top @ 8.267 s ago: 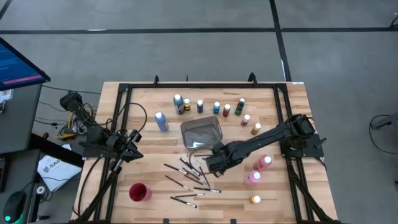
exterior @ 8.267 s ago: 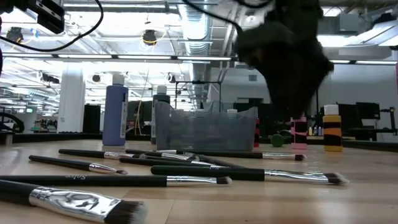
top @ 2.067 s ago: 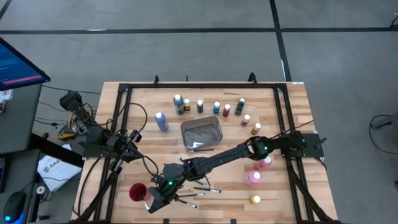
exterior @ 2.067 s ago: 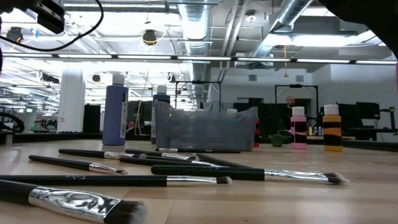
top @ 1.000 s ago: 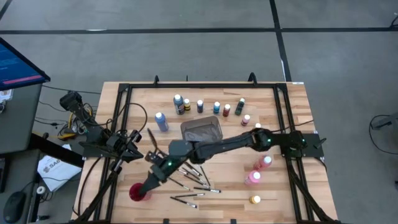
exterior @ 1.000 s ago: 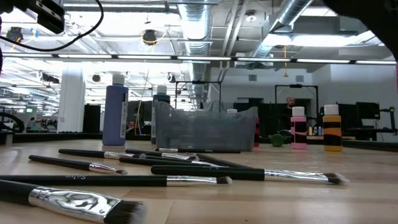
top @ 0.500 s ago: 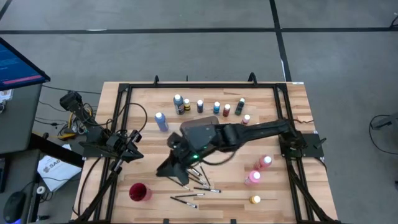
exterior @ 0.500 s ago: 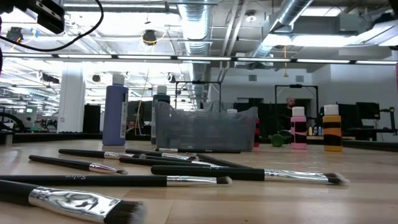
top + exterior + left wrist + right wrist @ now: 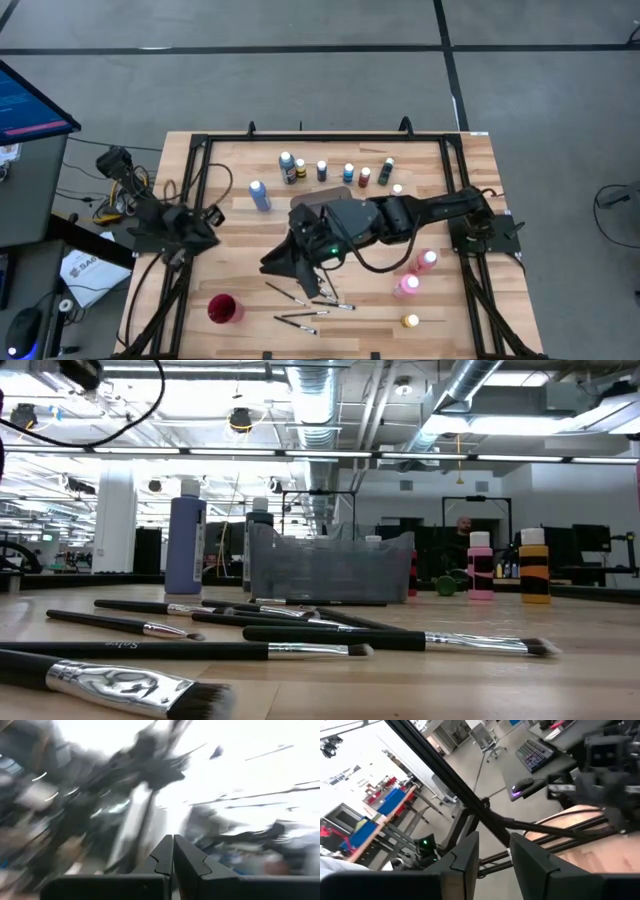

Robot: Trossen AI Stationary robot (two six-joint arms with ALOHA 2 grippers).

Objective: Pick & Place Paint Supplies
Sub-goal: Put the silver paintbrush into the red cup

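Observation:
Several thin dark paintbrushes (image 9: pixel 300 296) (image 9: pixel 300 632) lie flat on the wooden table near its front middle. Small paint bottles (image 9: pixel 340 172) stand upright in a row at the far side, with a taller blue one (image 9: pixel 260 195) to their left. My right gripper (image 9: pixel 270 265) (image 9: pixel 495 851) hangs high over the table's middle, above the brushes. It is open, with nothing between its fingers. My left gripper (image 9: pixel 205 218) (image 9: pixel 173 845) is shut and empty at the left edge. The low view shows neither gripper.
A grey tray (image 9: pixel 308 207) (image 9: pixel 330 565) sits at the table's centre, partly under my right arm. A red cup (image 9: pixel 224 308) stands near the front left. Two pink bottles (image 9: pixel 428 260) and a yellow one (image 9: pixel 411 321) stand at the right. A black frame (image 9: pixel 300 137) rims the table.
My right gripper has risen from over the red cup and swung toward the table's middle, turning as it went. It now hangs over the brushes. My left wrist has tipped upward in place. A brush by the tray has moved, but the bottles and cup have stayed where they were.

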